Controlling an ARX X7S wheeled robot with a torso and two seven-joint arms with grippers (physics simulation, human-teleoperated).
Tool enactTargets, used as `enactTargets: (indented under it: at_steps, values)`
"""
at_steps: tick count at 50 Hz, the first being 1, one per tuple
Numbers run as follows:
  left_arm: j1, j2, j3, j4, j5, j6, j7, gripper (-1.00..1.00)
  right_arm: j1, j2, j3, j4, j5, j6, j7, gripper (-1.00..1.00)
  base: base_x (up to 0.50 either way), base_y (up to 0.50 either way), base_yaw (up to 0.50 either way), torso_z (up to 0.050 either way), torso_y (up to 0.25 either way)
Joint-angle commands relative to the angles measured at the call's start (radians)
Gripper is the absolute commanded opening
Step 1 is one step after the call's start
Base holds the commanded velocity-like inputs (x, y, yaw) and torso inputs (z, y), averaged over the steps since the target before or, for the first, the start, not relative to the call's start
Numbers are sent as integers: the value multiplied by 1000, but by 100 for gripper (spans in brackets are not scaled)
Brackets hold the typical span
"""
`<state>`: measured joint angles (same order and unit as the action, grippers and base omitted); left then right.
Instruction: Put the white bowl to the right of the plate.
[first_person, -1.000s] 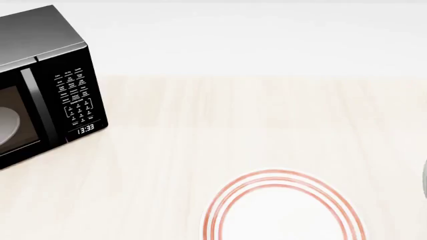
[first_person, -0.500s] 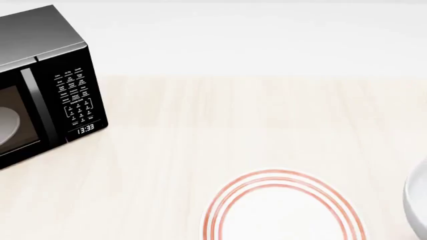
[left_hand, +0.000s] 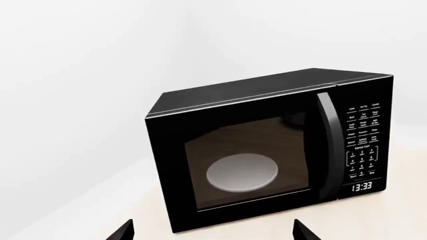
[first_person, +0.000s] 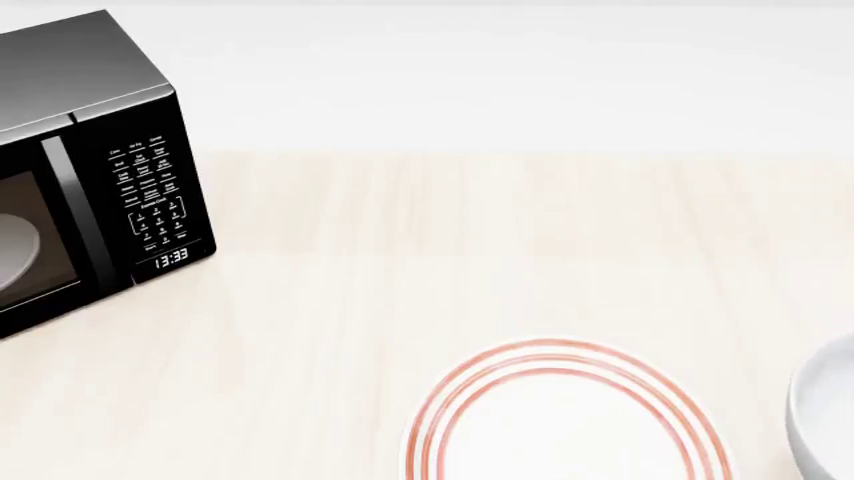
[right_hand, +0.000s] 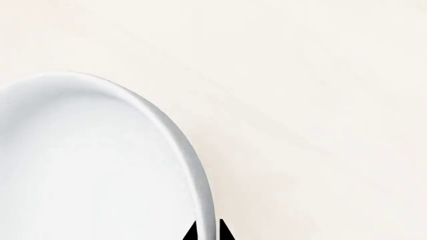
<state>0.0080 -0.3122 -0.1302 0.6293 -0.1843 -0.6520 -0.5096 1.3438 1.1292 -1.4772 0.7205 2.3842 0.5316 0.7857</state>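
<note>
The plate (first_person: 567, 420), white with red-orange rings, lies at the near edge of the head view. The white bowl (first_person: 825, 415) shows as a sliver at that view's right edge, to the right of the plate. In the right wrist view the white bowl (right_hand: 87, 160) fills the frame's left, and my right gripper (right_hand: 207, 231) is shut on its rim, one black fingertip on each side of the wall. My left gripper (left_hand: 212, 231) is open and empty, its two tips wide apart in front of the microwave. Neither gripper shows in the head view.
A black microwave (first_person: 80, 190) with a greyish glass disc inside stands at the far left of the pale wooden table (first_person: 467, 260); it also fills the left wrist view (left_hand: 267, 150). A white wall runs behind the table.
The white bowl has moved leftward into the head view from the right edge, closer to the plate. The plate and microwave have not moved.
</note>
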Motion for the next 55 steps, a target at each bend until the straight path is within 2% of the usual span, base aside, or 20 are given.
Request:
enactTargets:
  at_steps: [1,21,28,29,42,48,51,55]
  values:
    - [0,-2,6,-2,0,2,-4,100,-2,-24,10,66,-16,15,-42,-100,0,0,0,0,0]
    - [-1,-6,12,-4,-2,3,-9,100,-40,-53,5,142,-9,26,-88,-100,0,0,0,0,1]
    - [1,-7,15,-5,-3,6,-10,100,-37,-39,8,103,-35,-6,-96,-100,0,0,0,0,0]
    - [-1,-8,15,-7,-4,5,-10,100,-38,-30,10,79,-48,-24,-99,100,0,0,0,0,0]
    - [1,-10,16,-5,-8,6,-12,100,-28,17,25,-26,-60,-61,-62,100,0,0,0,0,0]
    - [0,-11,16,-4,-10,4,-14,100,-6,140,52,-292,-136,-204,69,100,0,0,0,0,0]
    - [2,-12,17,-2,-10,5,-15,100,18,243,78,-501,-212,-315,191,100,0,0,0,0,0]
    - [5,-12,18,0,-11,8,-15,100,53,340,107,-705,-305,-364,286,100,0,0,0,0,0]
